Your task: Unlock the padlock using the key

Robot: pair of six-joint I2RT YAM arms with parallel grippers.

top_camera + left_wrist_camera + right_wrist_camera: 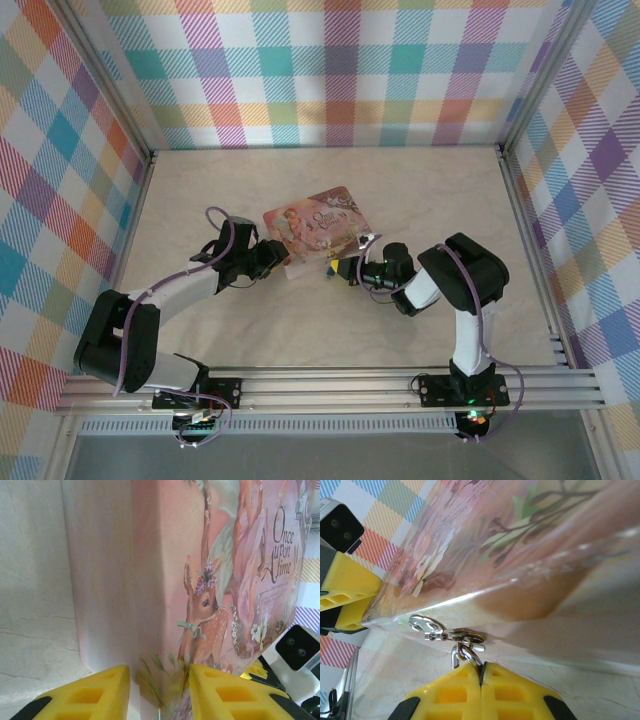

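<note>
Walls (330, 70): bright plaid panels stood around three sides of the workspace
Table (330, 180): a pale, marble-patterned surface lay inside the walls
Left arm (170, 295): it reached from the near left corner towards the middle of the table
Right arm (460, 290): it bent in from the near right, its wrist pointing left
Pink tin (315, 225): a rectangular box, printed with a fawn and the words "Once upon A time", sat near the centre of the table between the two wrists
Left gripper (160, 680): its yellow fingers stood partly apart and clamped one corner of the pink tin, one finger against the side wall and the other on the printed lid
Right gripper (481, 672): its yellow fingers were pressed together, with the padlock's thin silver shackle (467, 647) at their tips, just beside the tin's lower edge
Silver shackle: it passed through a metal latch fixed to the tin's edge; whether a key hung there could not be told
Padlock (327, 268): a tiny blue-teal speck in the overhead view, at the tin's near edge, just in front of the right gripper; too small for detail
</note>
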